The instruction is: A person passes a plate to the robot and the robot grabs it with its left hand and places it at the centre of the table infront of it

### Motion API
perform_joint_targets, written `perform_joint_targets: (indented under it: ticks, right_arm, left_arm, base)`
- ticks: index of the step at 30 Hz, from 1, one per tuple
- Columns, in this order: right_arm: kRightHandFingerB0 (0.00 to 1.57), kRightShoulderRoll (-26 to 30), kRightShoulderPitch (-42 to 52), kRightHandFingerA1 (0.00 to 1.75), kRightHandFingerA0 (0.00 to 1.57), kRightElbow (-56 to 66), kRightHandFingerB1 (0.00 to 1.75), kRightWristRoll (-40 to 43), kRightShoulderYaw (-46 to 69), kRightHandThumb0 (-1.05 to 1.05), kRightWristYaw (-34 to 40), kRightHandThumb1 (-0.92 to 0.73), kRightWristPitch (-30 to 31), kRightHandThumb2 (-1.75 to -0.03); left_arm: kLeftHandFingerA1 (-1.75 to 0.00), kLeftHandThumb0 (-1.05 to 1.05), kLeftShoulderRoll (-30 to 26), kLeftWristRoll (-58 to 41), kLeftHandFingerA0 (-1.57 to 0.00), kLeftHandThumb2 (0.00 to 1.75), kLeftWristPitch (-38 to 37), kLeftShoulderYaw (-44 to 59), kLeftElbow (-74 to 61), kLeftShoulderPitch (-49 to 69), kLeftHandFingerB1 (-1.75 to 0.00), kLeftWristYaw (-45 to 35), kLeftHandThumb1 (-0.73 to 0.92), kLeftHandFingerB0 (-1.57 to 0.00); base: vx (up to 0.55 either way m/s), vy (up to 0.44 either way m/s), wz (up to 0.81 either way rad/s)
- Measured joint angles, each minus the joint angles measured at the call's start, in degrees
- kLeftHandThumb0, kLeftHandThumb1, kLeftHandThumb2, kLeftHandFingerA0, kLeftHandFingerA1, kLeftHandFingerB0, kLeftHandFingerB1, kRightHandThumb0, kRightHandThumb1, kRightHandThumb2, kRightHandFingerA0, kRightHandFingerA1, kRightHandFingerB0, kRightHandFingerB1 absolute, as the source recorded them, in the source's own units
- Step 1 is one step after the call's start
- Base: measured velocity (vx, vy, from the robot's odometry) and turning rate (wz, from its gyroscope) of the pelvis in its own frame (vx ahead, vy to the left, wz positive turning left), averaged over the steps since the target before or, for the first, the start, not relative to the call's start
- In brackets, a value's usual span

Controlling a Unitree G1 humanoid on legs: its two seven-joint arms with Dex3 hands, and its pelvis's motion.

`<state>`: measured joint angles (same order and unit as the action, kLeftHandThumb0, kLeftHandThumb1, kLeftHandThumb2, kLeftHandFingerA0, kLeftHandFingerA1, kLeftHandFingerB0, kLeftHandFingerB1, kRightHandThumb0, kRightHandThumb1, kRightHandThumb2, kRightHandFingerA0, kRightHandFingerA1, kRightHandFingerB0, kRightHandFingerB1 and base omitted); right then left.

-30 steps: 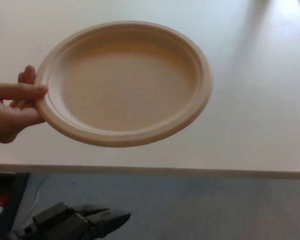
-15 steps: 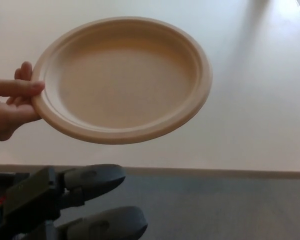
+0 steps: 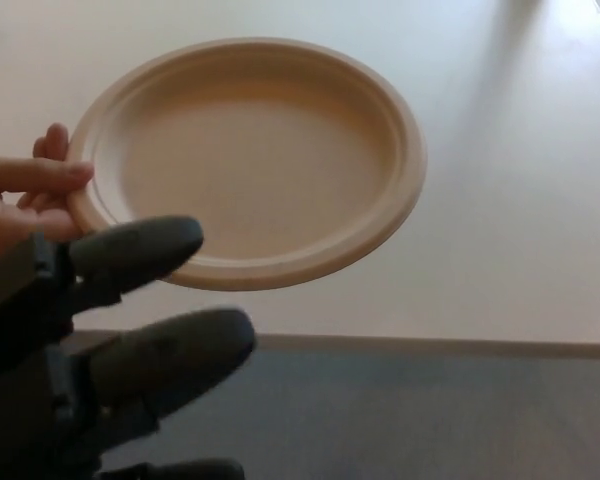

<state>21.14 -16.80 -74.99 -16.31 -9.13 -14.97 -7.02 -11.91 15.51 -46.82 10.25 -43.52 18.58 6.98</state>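
Note:
A round beige paper plate (image 3: 255,160) is held in the air above the table, level and facing up. A person's hand (image 3: 20,200) pinches its left rim. My left hand (image 3: 110,320) rises at the lower left, open, its thick black fingers (image 3: 140,250) spread apart. The upper finger overlaps the plate's near-left rim in the picture; I cannot tell whether it touches. Nothing is between the fingers. My right hand does not show.
The pale table (image 3: 520,200) fills most of the view, its front edge (image 3: 430,345) running across the lower part. Below the edge lies grey floor (image 3: 430,420).
My left hand has risen from the bottom edge up to the plate's near-left rim, fingers spreading. The plate and the person's hand have stayed nearly still.

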Motion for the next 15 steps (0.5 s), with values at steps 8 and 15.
perform_joint_targets:
  ticks: [8, 15]
  right_arm:
    - [0.31, 0.08, -1.22, 0.62, 0.59, 0.02, 0.44, -0.28, -0.30, -0.48, -0.05, -0.63, 0.34, -0.58]
    - [0.30, 0.22, -1.34, 0.64, 0.60, 0.02, 0.46, -0.54, -0.60, -0.45, -0.06, -0.63, 0.36, -0.58]
  left_arm:
    - [-0.33, -0.51, -1.36, 5.78, -0.28, 0.57, 5.27, 2.72, 9.94, -7.81, -0.30, -2.08, 0.56, -0.25]
    - [-0.32, -0.61, -1.24, 12.34, -0.19, 0.55, 7.78, 2.99, 11.56, -8.20, -0.30, -2.71, 0.50, -0.17]
  base:
    - [0.00, 0.000, 0.00]
    - [0.00, 0.000, 0.00]
